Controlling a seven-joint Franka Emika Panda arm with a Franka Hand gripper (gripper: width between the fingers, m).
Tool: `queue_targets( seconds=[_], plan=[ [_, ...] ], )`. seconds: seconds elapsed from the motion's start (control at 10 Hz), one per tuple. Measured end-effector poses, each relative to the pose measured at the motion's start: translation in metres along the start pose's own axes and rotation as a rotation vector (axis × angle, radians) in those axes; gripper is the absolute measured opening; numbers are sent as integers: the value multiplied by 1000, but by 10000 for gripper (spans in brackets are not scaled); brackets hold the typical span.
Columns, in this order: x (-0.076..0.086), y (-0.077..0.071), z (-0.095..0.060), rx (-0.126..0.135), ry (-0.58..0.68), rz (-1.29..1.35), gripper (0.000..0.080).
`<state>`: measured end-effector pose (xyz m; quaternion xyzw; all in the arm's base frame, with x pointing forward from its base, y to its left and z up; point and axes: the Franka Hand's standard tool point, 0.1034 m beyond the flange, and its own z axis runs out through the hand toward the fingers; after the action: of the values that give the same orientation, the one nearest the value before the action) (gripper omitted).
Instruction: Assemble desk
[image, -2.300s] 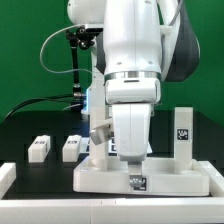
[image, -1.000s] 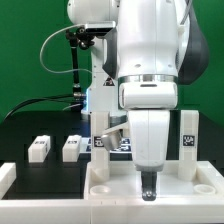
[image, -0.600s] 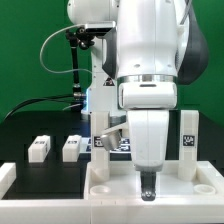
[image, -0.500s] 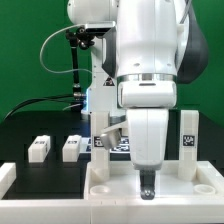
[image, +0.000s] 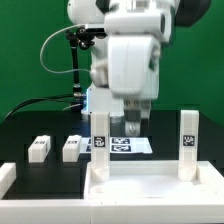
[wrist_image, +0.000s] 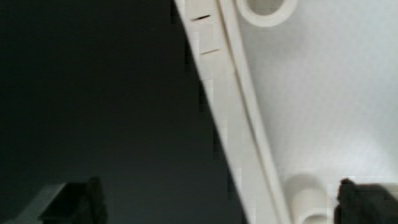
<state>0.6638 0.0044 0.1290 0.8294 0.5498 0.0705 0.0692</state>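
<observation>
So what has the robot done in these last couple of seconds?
The tool first pulled the wide flat white plastic desk panel slightly nearer the exterior camera, then let go and rose clear, fingers open. The two upright tagged white block legs at its far corners moved with it. The two loose white block legs, the black table and the marker board stayed as they were.

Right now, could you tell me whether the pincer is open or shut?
Open. In the wrist view the pincer's two fingertips stand wide apart, holding nothing, over the desk panel's edge.
</observation>
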Motion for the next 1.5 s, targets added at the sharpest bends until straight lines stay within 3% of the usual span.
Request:
queue_targets(
  seconds=[0.5,0.8,0.9,1.0,1.2,1.5],
  plan=[
    [-3,0,1,7,-1,316,649],
    [-88,14,-45,72,-3,504,649],
    [-121,11,-54,87,8,626,649],
    [-147,-1,-52,105,-6,727,649],
    [-138,-2,-50,110,-10,850,649],
    [-143,-5,-46,123,-16,1041,649]
  ],
)
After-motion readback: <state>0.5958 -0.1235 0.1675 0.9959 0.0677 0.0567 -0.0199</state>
